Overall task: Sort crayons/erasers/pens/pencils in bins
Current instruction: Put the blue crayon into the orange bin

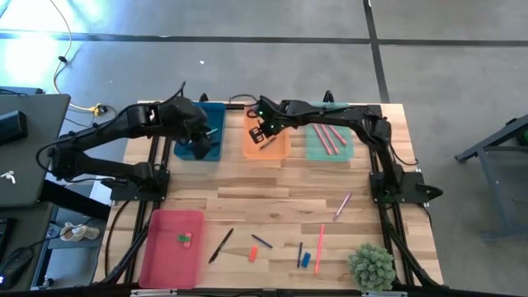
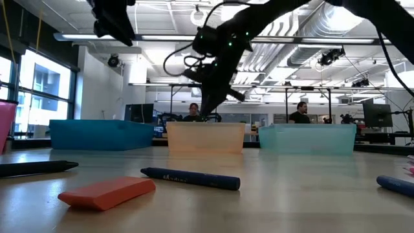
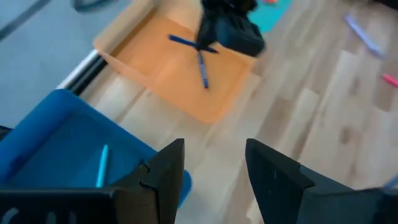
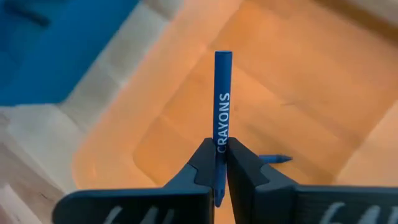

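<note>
Right claw [image 4: 221, 163] clamped shut on blue crayon [image 4: 222, 106], w/ orange bin [image 4: 298, 93] directly below it. Left claw [image 3: 214, 165] open, holds nothing; blue bin [image 3: 56, 143] beneath it.

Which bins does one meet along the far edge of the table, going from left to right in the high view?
Blue bin → orange bin → mint green bin.

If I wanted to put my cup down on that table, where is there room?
The wide bare strip of table between the back bins and the pink-red bin is free. The front edge is crowded: loose sticks, erasers, a small plant. Both arms hang over the blue bin and orange bin.
</note>
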Robot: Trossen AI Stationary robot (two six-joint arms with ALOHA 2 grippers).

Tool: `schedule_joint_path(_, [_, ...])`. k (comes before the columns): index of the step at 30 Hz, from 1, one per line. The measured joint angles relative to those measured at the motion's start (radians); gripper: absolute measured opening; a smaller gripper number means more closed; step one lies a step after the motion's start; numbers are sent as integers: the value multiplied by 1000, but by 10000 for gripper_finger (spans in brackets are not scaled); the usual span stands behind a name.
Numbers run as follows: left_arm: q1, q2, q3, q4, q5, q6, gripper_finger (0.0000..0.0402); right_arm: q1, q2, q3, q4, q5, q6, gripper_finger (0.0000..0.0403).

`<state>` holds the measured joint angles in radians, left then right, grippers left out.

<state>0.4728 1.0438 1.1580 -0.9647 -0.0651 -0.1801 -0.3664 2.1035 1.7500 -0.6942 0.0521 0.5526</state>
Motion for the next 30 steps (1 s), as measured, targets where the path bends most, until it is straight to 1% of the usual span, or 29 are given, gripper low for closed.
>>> schedule_joint_path(5, [0,47,0,3,-81,0,161,0,34,0,-20,-35,-20,3])
schedule_joint_path(8, [1,75,0,3,-108,0,161,0,48,0,-26,-46,-36,3])
schedule_joint_path(10, [6,90,0,5,-112,0,161,0,58,0,-28,-78,-38,3])
schedule_joint_path(12, [13,105,0,7,-101,-2,161,0,70,0,-30,-99,-43,3])
schedule_joint_path(19, [31,136,0,32,-90,-4,161,0,72,-1,-45,-102,-64,3])
schedule_joint_path(23, [32,137,0,41,-48,-26,161,0,72,-1,-65,-106,-66,3])
schedule_joint_path(26, [32,137,0,44,-9,-27,161,-2,72,-1,-65,-131,-64,3])
schedule_joint_path(30, [32,136,0,44,1,-27,161,-2,72,-1,-65,-136,-64,7])
